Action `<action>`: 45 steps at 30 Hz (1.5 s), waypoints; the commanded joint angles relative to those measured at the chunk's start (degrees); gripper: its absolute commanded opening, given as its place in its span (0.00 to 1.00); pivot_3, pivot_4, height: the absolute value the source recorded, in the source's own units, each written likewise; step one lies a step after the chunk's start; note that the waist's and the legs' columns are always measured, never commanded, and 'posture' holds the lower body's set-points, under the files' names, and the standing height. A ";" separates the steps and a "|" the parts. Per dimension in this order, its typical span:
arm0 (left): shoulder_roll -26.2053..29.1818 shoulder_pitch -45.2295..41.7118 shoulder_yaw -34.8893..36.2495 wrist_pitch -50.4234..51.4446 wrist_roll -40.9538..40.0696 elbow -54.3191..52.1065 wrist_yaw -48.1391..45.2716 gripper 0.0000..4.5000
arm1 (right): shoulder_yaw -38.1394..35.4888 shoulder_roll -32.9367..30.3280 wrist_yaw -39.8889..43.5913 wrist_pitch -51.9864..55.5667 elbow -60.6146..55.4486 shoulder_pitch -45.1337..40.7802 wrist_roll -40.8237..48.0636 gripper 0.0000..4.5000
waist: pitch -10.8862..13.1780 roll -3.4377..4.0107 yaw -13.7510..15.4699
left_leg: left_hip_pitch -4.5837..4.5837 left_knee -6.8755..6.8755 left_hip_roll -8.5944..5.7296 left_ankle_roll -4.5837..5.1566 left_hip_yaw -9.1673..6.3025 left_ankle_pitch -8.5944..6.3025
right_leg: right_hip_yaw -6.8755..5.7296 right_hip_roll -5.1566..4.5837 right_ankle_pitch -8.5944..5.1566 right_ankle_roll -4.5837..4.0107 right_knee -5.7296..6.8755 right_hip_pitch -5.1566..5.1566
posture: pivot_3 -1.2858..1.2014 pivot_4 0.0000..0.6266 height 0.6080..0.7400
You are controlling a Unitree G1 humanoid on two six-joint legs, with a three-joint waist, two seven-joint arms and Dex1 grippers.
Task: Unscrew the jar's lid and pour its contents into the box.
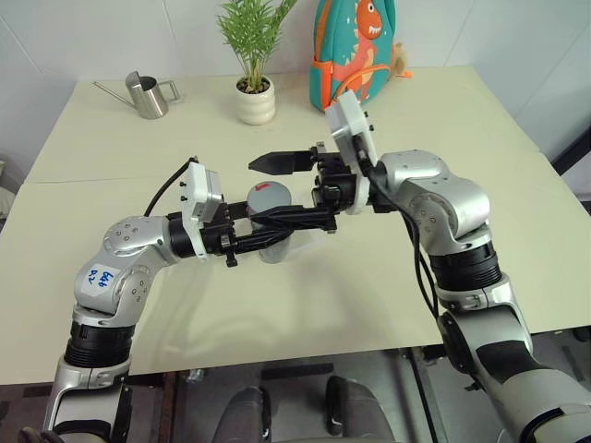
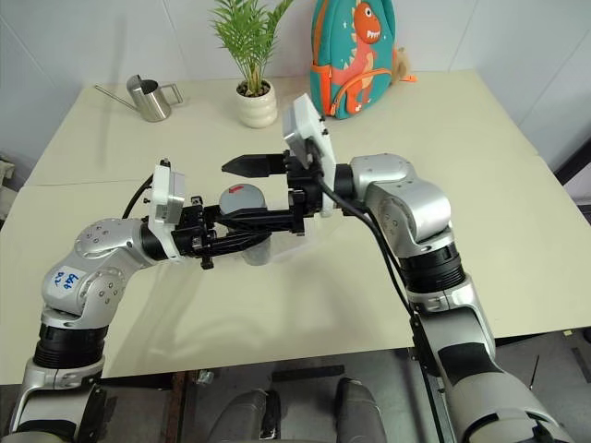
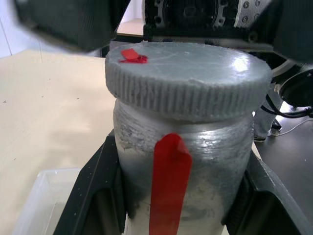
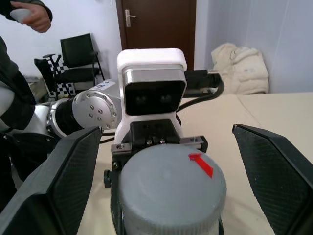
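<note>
left gripper clamped on one jar, held above cream table; contents hidden behind frosted wall. one grey lid on top. box cut off, below jar. right gripper spread wide either side of lid, not touching. dark door behind.

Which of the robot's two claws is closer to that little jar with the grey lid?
The left. The left gripper is shut on the jar, clamping its sides. The right gripper stands open, its fingers either side of the lid, apart from it.
</note>
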 commanded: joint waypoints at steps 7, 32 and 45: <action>0.12 -0.64 0.20 -0.49 -1.02 -2.45 -0.04 0.44 | 0.69 1.28 0.19 -3.86 2.67 -1.15 -2.57 1.00 | 0.00 0.00 -0.07 | 0.00 0.01 0.00 0.01 0.01 -0.01 | 0.00 0.00 0.00 0.00 0.00 0.00 | 0.52 0.24 1.00; 0.40 -0.14 0.44 -1.23 -0.96 -2.52 -0.10 0.44 | -1.54 -2.90 5.24 -5.06 4.98 -0.93 -1.69 1.00 | 0.00 0.00 -0.07 | 0.00 0.01 0.00 0.01 0.01 -0.01 | 0.00 0.00 0.00 0.00 0.00 0.00 | 0.52 0.24 1.00; 0.34 -0.13 0.51 -1.18 -0.87 -2.43 -0.42 0.44 | -1.16 -1.17 4.49 -2.65 2.68 -1.30 0.00 1.00 | 0.00 0.00 -0.06 | 0.00 0.02 0.01 0.01 0.01 -0.01 | 0.00 0.00 0.00 0.00 0.00 0.00 | 0.52 0.24 1.00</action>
